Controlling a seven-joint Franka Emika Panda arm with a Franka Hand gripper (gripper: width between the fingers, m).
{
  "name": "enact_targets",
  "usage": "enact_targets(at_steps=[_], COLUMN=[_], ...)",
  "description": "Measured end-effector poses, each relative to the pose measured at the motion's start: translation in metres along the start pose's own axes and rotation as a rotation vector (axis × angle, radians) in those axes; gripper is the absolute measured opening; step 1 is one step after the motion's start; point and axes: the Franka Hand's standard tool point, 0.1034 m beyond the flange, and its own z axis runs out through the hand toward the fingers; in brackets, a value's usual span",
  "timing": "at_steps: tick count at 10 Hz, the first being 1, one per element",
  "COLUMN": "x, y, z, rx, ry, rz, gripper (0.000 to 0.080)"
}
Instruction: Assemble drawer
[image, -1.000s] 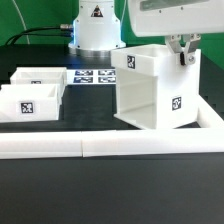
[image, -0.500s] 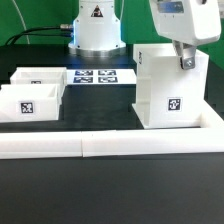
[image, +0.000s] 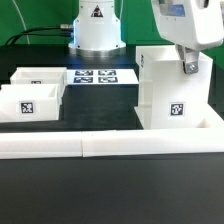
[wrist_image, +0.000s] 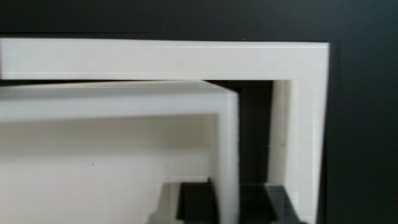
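The white drawer case (image: 168, 95) stands upright at the exterior view's right, a tag on its near face, just behind the front rail. My gripper (image: 187, 65) comes down on its top right edge and is shut on one thin wall. In the wrist view the case's walls (wrist_image: 299, 110) fill the lower left, and my gripper (wrist_image: 231, 202) straddles a thin wall with a dark fingertip (wrist_image: 192, 205) on either side. Two small tagged open-top trays sit at the exterior view's left, one nearer (image: 30, 102) and one behind it (image: 38, 76).
A long low white rail (image: 100, 146) runs across the front of the black table. The marker board (image: 100, 76) lies flat at the back centre, before the arm's white base (image: 95, 30). A rail end (image: 212, 120) shows at the right.
The case has turned and slid toward the exterior view's right with my gripper on it. It now stands squarer to the front rail. The trays have not moved.
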Motion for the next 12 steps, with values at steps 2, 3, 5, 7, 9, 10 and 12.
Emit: enact_targets(at_steps=[2, 3, 5, 7, 9, 10, 12], x=[0.002, 0.003, 0.001, 0.000, 0.000, -0.001, -0.001], y=[-0.016, -0.023, -0.030, -0.030, -0.029, -0.029, -0.029], z=[-0.001, 0.001, 0.002, 0.002, 0.003, 0.003, 0.003], rx=[0.007, 0.007, 0.000, 0.000, -0.001, -0.001, -0.001], ry=[-0.007, -0.012, -0.021, -0.021, -0.021, -0.021, -0.021], rz=[0.011, 0.019, 0.024, 0.018, 0.010, 0.006, -0.003], gripper=[0.0041, 0.0041, 0.0041, 0.0041, 0.0264, 0.0264, 0.0461])
